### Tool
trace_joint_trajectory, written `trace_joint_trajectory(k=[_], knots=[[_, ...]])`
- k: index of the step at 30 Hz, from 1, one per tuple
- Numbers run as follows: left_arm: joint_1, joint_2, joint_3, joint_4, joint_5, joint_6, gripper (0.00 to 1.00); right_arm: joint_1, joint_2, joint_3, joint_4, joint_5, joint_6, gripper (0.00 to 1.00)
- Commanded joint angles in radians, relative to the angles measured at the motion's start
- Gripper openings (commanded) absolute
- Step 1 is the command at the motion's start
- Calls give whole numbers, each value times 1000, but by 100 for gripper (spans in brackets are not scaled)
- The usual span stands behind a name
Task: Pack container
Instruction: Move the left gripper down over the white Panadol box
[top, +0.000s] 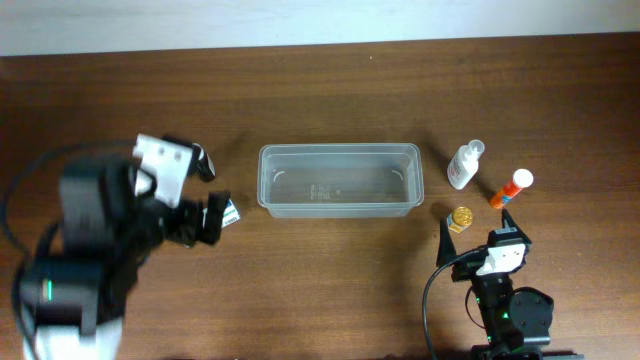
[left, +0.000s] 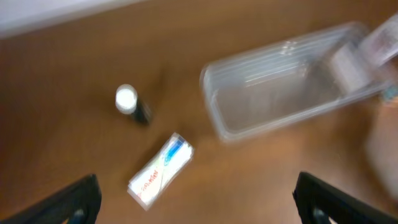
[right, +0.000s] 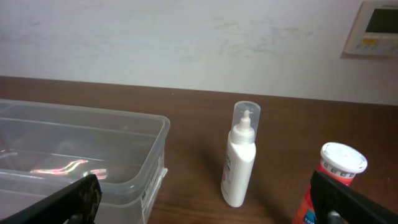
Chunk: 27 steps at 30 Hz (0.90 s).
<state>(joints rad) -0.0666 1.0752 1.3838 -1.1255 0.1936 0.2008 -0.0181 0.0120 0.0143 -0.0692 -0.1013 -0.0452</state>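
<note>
Container (top: 340, 210) mid-table, open side up, looks empty, within reach of both arms. Left end effector (left: 199, 208) spread wide, nothing held, above small box (left: 160, 169), probably first pick (view blurred). Right end effector (right: 208, 205) also spread, empty, facing white bottle (right: 239, 158).
</note>
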Motion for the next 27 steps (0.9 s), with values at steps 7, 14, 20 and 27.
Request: trace_joint_trajectory(k=[7, 14, 20, 27], knots=[[-3, 362, 155, -170, -172, 100, 99, -8, -8, -9, -1, 8, 2, 98], [-3, 492, 155, -142, -183, 140, 99, -8, -8, -9, -1, 8, 2, 99], [-3, 604, 155, -162, -179, 177, 99, -8, -8, -9, -1, 8, 2, 98], [-3, 697, 155, -198, -104, 274, 99, -8, -8, -9, -1, 8, 2, 98]])
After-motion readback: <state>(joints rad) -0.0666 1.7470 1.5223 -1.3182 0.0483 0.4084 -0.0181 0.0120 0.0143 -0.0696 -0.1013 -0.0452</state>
